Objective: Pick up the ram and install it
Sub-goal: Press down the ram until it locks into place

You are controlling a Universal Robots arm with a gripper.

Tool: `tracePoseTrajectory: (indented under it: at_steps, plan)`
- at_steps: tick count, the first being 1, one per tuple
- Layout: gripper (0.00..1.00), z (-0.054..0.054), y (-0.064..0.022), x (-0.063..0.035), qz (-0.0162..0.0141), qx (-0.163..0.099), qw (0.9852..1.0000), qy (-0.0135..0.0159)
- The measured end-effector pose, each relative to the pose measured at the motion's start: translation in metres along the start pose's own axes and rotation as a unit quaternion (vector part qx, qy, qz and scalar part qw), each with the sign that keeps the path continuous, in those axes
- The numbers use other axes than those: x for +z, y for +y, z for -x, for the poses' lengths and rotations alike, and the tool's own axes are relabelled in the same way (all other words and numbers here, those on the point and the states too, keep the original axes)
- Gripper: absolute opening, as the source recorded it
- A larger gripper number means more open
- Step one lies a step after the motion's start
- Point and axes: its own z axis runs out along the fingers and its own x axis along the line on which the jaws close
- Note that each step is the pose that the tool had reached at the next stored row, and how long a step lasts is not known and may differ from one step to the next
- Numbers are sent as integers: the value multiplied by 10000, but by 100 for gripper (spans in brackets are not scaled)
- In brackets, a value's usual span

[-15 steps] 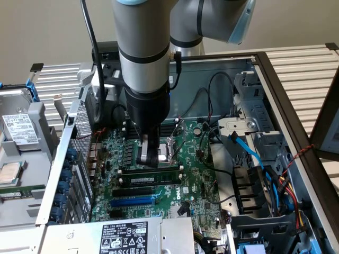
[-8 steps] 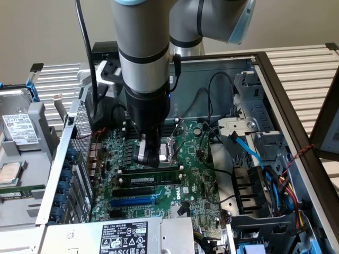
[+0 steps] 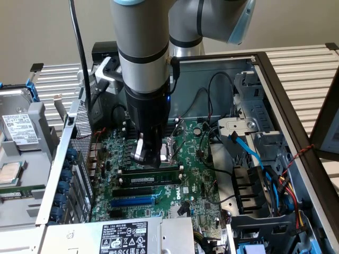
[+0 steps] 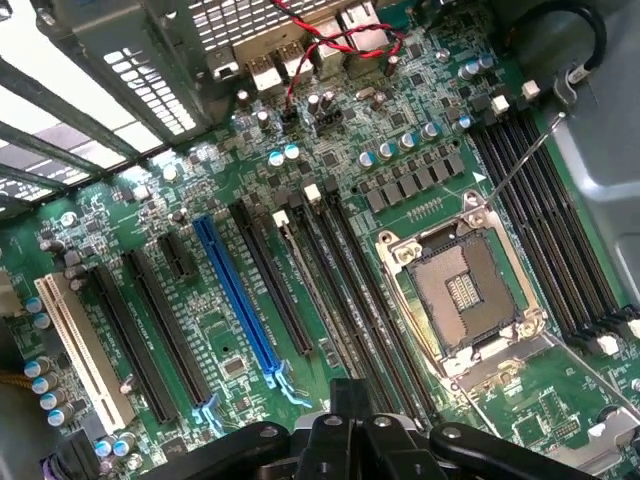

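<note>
The ram [image 3: 153, 179], a thin green stick with a white sticker, stands on edge in one of the long black memory slots of the motherboard [image 3: 196, 180], beside the CPU socket [image 4: 465, 290]. In the wrist view the ram [image 4: 335, 320] shows edge-on as a narrow strip running between black slots. My gripper [image 3: 146, 157] is shut with nothing between its fingers. It hangs straight down over the middle of the ram's length, just at its top edge. I cannot tell whether they touch. The gripper's dark fingers [image 4: 347, 400] sit over the same slot.
A long blue expansion slot [image 3: 132, 201] lies two rows in front of the ram. A white slot [image 4: 85, 350] sits further out. Blue and black cables [image 3: 249, 151] and a drive cage crowd the exterior view's right. The case's perforated metal wall [image 3: 79, 132] rises on the left.
</note>
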Motion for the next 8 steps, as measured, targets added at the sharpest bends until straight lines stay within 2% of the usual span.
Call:
tracePoseTrajectory:
  at_steps: [1, 4, 8]
  plan:
    - [11, 0, 0, 0, -15, 162, 9999, -4]
    - [11, 0, 0, 0, -38, 403, 9992, -11]
    - [11, 0, 0, 0, -69, 740, 9972, -19]
